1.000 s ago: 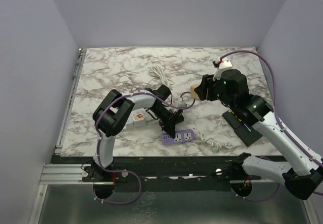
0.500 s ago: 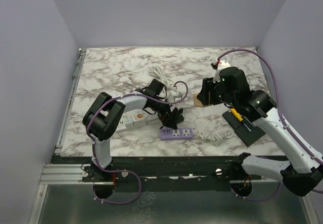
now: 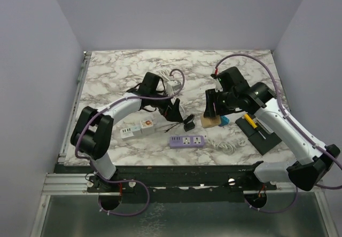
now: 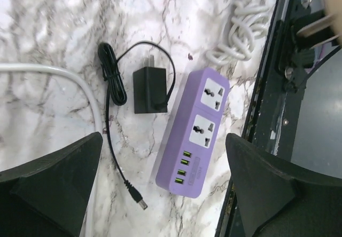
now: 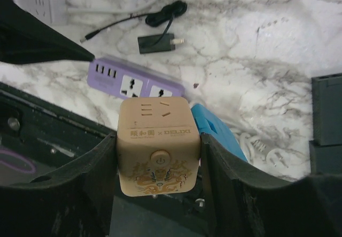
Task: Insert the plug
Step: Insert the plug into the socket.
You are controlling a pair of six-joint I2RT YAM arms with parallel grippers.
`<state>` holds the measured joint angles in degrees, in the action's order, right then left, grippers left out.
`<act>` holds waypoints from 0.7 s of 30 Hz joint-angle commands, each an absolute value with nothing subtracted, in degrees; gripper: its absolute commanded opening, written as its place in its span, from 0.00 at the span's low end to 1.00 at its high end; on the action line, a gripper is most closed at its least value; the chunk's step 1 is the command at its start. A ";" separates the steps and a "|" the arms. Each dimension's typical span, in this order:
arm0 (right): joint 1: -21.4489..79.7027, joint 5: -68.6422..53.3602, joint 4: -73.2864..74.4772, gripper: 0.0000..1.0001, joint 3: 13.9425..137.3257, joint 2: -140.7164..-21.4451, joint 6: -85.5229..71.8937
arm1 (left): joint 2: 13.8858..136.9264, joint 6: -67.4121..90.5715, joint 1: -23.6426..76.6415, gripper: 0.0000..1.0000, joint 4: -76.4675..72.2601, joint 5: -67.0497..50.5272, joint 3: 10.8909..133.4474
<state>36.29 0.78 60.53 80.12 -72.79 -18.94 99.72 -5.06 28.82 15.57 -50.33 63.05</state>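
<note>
The worktop [image 3: 117,71] looks like polished marble, white veined with grey, smooth with a faint sheen. The power strip [image 4: 195,133] is smooth purple plastic, satin rather than shiny, with white socket faces. The plug [image 4: 148,90] is matt black plastic with bare metal prongs; its thin cord [image 4: 113,82] looks rubbery and slightly glossy. The white cable [image 4: 64,77] has a smooth plastic sheath. The cube socket [image 5: 158,141] is matt tan plastic with printed markings. The left pincer [image 4: 163,137] and right pincer [image 5: 158,138] have fingers [image 4: 53,183] of dull black plastic.
</note>
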 commanded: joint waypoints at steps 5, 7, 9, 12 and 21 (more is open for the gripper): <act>36.09 -9.95 71.76 0.01 81.09 -78.98 -23.27 | 91.13 -11.58 24.13 0.99 24.59 -47.56 65.58; 36.10 -9.64 71.29 0.00 79.34 -79.35 -24.34 | 91.29 -12.63 23.38 0.99 26.32 -46.36 65.84; 36.10 -8.18 70.03 0.01 77.26 -79.37 -26.66 | 91.65 -13.65 22.68 0.99 27.89 -45.50 66.17; 36.33 -7.08 67.11 0.01 74.45 -78.98 -30.03 | 92.06 -14.34 21.87 0.99 28.60 -44.86 66.10; 40.40 2.97 63.58 0.01 73.43 -81.28 -34.02 | 93.20 -18.42 20.81 0.99 30.75 -42.82 68.07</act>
<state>38.68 -3.25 66.52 72.99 -80.34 -30.81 92.20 -15.07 21.47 28.29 -45.04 65.47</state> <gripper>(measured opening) 0.570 0.988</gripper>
